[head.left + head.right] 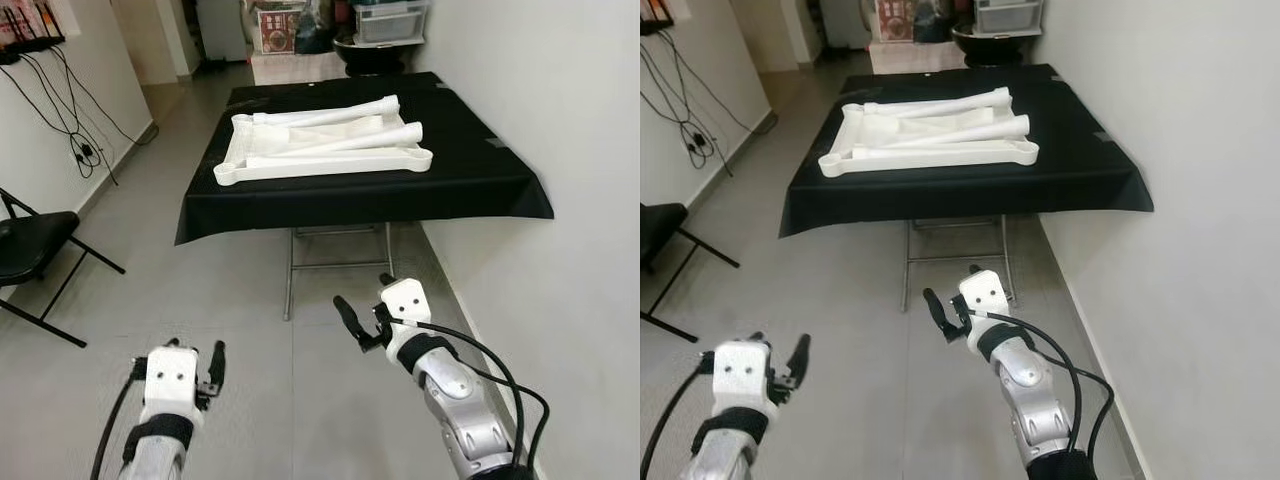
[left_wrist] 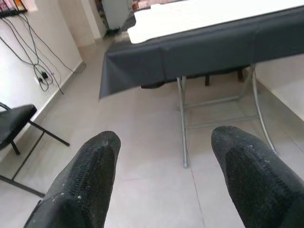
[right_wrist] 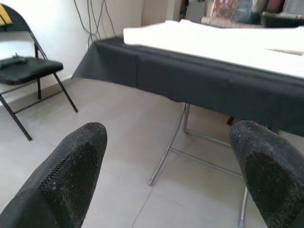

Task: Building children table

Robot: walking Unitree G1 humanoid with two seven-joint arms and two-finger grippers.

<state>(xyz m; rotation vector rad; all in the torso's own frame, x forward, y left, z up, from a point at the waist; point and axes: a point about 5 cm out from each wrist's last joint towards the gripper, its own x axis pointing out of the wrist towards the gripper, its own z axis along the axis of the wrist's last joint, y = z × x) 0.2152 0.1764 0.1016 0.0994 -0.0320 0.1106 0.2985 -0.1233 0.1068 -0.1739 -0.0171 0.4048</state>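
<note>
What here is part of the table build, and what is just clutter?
For the job: white tabletop, white legs, left gripper, right gripper.
Lying about: black folding chair, wall cables, storage boxes.

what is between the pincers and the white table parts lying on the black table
Nothing visible blocks the way. The left pincer and right pincer hang open over bare grey tiled floor, short of the black-clothed folding table. The white plastic children's tabletop with legs lies on it; the black folding chair stands off left.
</note>
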